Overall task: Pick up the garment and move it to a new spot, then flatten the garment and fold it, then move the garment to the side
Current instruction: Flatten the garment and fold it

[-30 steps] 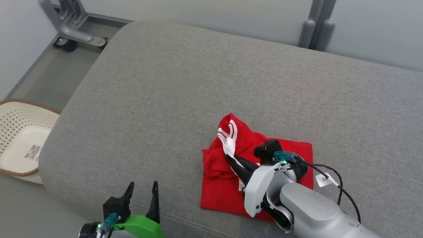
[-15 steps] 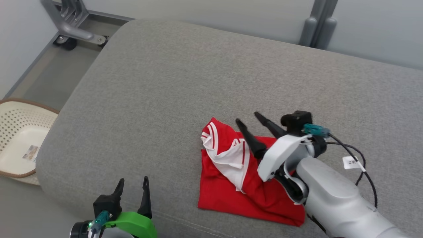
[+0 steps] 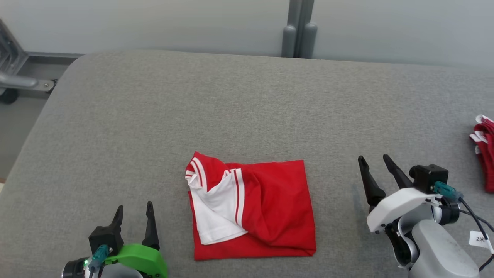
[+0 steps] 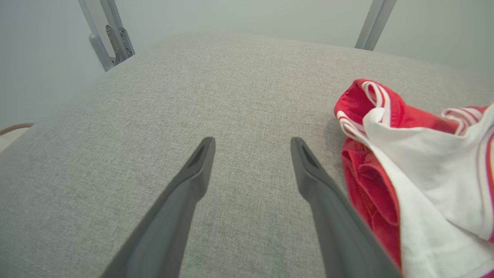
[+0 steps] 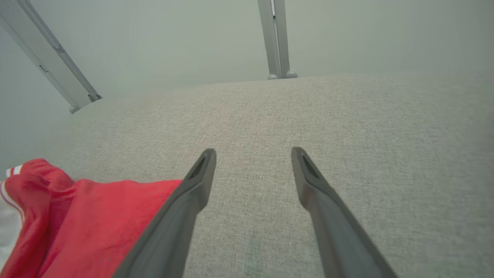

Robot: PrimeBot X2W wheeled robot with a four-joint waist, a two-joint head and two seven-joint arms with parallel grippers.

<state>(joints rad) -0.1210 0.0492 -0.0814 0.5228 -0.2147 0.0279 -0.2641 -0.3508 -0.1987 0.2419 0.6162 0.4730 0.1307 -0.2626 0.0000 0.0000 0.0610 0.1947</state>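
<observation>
A red garment (image 3: pixel 262 208) with white trim and a white inner panel lies folded into a rough rectangle on the grey cushion (image 3: pixel 247 108), near its front edge. My left gripper (image 3: pixel 133 208) stands open at the lower left, apart from the garment's left side. My right gripper (image 3: pixel 374 161) is open at the lower right, clear of the garment's right edge. In the left wrist view the garment (image 4: pixel 405 170) lies just right of the open gripper (image 4: pixel 252 143). In the right wrist view the garment (image 5: pixel 88 216) sits at the lower left of the open gripper (image 5: pixel 252 152).
Another red and white piece of cloth (image 3: pixel 484 150) lies at the cushion's far right edge. A grey metal frame (image 3: pixel 15 77) stands on the floor at the left. A vertical grey post (image 3: pixel 299 31) rises behind the cushion against the pale wall.
The right gripper let go of the garment and drew back to the right, leaving it folded. The head camera swung right, so the basket left the view and other cloth appeared.
</observation>
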